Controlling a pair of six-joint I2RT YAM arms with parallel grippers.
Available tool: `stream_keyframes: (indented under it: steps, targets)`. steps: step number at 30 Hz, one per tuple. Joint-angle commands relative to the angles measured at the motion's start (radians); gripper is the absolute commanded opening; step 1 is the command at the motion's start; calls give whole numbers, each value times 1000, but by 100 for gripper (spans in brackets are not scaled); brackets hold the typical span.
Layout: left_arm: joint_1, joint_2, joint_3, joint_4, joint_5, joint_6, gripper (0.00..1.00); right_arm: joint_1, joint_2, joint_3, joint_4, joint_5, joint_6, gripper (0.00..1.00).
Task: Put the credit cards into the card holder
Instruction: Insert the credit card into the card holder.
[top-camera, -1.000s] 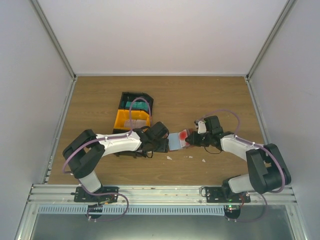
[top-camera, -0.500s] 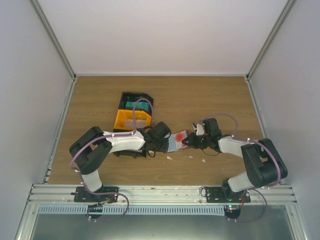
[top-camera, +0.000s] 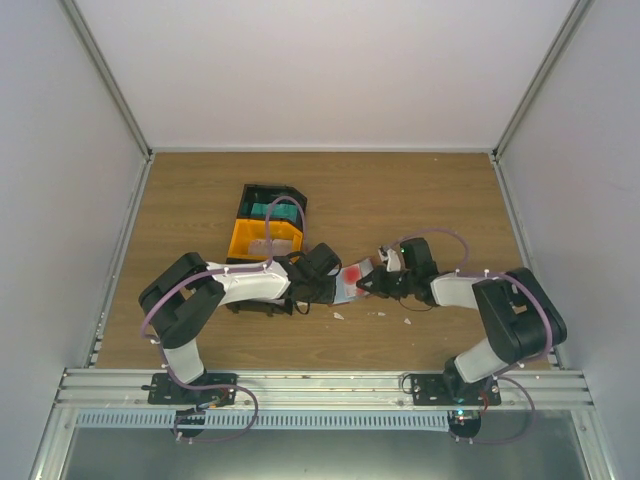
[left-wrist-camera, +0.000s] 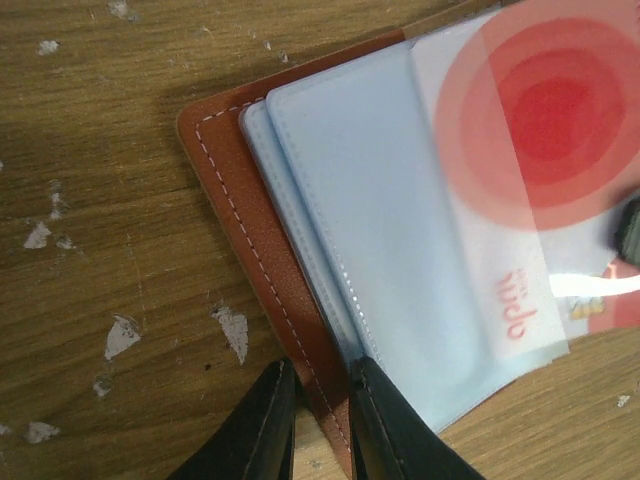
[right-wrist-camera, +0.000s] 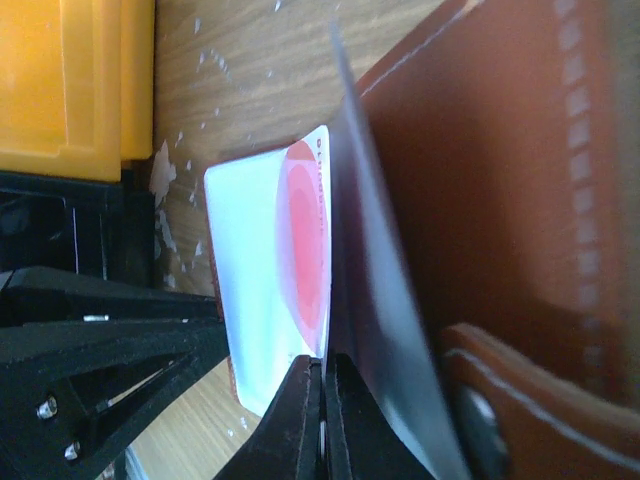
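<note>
Toward the front of the wooden table (top-camera: 420, 200), about to pinch the brown card holder (left-wrist-camera: 240, 200) by its edge with the left gripper (left-wrist-camera: 320, 375). Right beside it, squeezing a red-and-white credit card (right-wrist-camera: 265, 280) tight with the right gripper (right-wrist-camera: 321, 375). Farther back, a yellow bin (top-camera: 245, 240), then a black bin (top-camera: 250, 190) with teal cards (top-camera: 268, 209).

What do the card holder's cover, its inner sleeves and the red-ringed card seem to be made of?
Card holder cover: leather or imitation, matte reddish-brown, pale stitching along the edge. Inner sleeves: probably soft plastic, pale blue, faintly glossy, seamed edges. Credit card: seemingly thin stiff plastic, white with printed red rings, slight sheen.
</note>
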Motion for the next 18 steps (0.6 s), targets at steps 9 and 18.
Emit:
stream_keyframes:
  steps: [9,18]
  targets:
    - [-3,46,0,42,22,9,19,54,52,-14,-61,-15,-34,1]
    - [-1,49,0,44,33,14,19,102,76,46,-115,27,-69,5]
